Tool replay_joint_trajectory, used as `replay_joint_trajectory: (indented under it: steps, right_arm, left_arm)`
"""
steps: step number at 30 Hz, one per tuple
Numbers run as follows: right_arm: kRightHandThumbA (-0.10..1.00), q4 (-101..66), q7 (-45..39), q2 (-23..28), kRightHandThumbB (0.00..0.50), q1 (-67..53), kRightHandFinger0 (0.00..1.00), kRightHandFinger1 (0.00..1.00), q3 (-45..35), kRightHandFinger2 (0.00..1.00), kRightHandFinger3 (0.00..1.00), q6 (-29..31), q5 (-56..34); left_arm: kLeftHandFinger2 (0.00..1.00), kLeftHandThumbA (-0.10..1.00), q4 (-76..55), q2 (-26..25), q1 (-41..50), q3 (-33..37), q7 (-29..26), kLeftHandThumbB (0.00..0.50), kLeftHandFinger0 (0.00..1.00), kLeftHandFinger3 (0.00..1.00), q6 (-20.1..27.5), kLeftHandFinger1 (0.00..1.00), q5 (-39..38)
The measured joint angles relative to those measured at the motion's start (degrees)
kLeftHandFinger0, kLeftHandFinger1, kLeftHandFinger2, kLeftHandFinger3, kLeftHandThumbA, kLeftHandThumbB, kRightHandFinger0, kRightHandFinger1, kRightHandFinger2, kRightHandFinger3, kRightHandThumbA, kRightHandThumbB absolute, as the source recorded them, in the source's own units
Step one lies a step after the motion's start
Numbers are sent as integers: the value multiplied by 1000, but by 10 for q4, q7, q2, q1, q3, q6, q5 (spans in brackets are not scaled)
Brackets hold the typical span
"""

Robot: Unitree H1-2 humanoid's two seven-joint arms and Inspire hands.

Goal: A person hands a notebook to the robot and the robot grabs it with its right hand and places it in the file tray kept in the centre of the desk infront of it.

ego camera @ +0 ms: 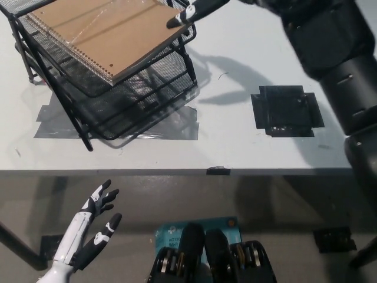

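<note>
The right hand [197, 10] is seen at the top of the head view, reaching in from the upper right on the black arm [330, 47]. Only part of it lies inside the picture, so whether it is released or clenched cannot be told; a fingertip [175, 22] is seen at the near right corner of the notebook [103, 35], touching it or just above it. The notebook, brown-covered with a spiral binding along its left edge, is laid flat on the upper tier of the file tray [118, 88], a black wire-mesh rack standing on the white surface [235, 147]. The notebook's right corner juts slightly past the tray's rim. Grey tape [118, 127] is stuck to the surface beneath the tray, and a square patch of black tape [287, 111] is seen well apart to the right of it. The left hand [94, 227] is held below the surface's near edge at the lower left, released, with fingers spread and nothing in it.
</note>
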State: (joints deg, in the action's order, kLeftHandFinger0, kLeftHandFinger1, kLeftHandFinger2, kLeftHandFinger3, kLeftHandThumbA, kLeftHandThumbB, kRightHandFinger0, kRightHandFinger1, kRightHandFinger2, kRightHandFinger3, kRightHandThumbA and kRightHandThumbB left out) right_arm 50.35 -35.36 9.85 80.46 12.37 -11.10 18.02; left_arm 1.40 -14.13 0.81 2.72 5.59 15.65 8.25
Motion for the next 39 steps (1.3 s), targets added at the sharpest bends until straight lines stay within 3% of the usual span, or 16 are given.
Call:
replay_joint_trajectory:
  steps: [8, 10, 11, 12, 15, 17, 18, 19, 21, 25, 26, 29, 35, 39]
  right_arm:
    - [1000, -122, -31, 48, 500, -43, 1000, 1000, -5, 1000, 1000, -32, -84]
    - [1000, -157, -32, 61, 427, -72, 1000, 1000, -8, 1000, 1000, -36, -97]
    - [1000, -168, -32, 65, 435, -85, 1000, 1000, -8, 1000, 1000, -38, -101]
    - [1000, -188, -32, 71, 485, -103, 1000, 1000, -11, 1000, 1000, -39, -105]
    - [1000, -238, -31, 81, 478, -171, 1000, 1000, -23, 1000, 1000, -40, -111]
    - [1000, -273, -30, 83, 415, -221, 1000, 1000, -31, 1000, 1000, -40, -113]
    - [1000, -293, -30, 84, 411, -251, 1000, 1000, -37, 1000, 1000, -40, -114]
    - [1000, -303, -30, 84, 460, -269, 1000, 1000, -40, 1000, 1000, -40, -115]
    - [1000, -336, -29, 84, 499, -328, 1000, 1000, -48, 1000, 1000, -40, -118]
    - [1000, -408, -24, 82, 485, -445, 1000, 1000, -60, 1000, 1000, -40, -128]
    - [1000, -422, -23, 81, 459, -467, 1000, 1000, -62, 1000, 1000, -40, -129]
    - [1000, -475, -18, 72, 416, -554, 1000, 1000, -69, 1000, 1000, -40, -133]
    - [1000, -589, 1, 22, 411, -731, 1000, 1000, -78, 1000, 1000, -34, -152]
    - [1000, -678, 28, -43, 414, -844, 1000, 1000, -90, 1000, 1000, -11, -174]
  left_arm:
    - [971, 897, 0, 0, 0, 0, 0, 419, 898, 1000, 0, 964, 0]
    - [1000, 913, 0, 0, 0, 0, 0, 439, 916, 1000, 0, 988, 0]
    - [1000, 915, 0, 0, 0, 0, 0, 445, 931, 1000, 0, 1000, 0]
    - [1000, 918, 0, 0, 0, 0, 0, 447, 938, 1000, 0, 1000, 0]
    - [1000, 935, 1, 0, 0, 0, 0, 438, 942, 1000, 0, 1000, 0]
    - [1000, 956, 2, 1, 0, 0, 0, 438, 979, 1000, 0, 1000, 0]
    - [1000, 957, 4, 1, 0, 0, 0, 438, 984, 1000, 0, 1000, 0]
    - [1000, 966, 5, 1, 0, 0, 0, 442, 1000, 1000, 0, 1000, 0]
    - [1000, 984, 9, 1, 0, 0, 0, 440, 1000, 1000, 0, 1000, 0]
    - [1000, 983, 13, 2, 0, 0, 0, 447, 1000, 1000, 0, 1000, 0]
    - [1000, 984, 13, 2, 0, 0, 0, 442, 1000, 1000, 0, 1000, -1]
    - [1000, 979, 14, 2, 0, 0, 0, 432, 1000, 1000, 0, 1000, -1]
    - [1000, 993, 16, 2, 1, -1, 0, 452, 1000, 1000, 0, 1000, -2]
    - [1000, 990, 16, 2, 3, -2, 0, 452, 1000, 1000, 0, 1000, -4]
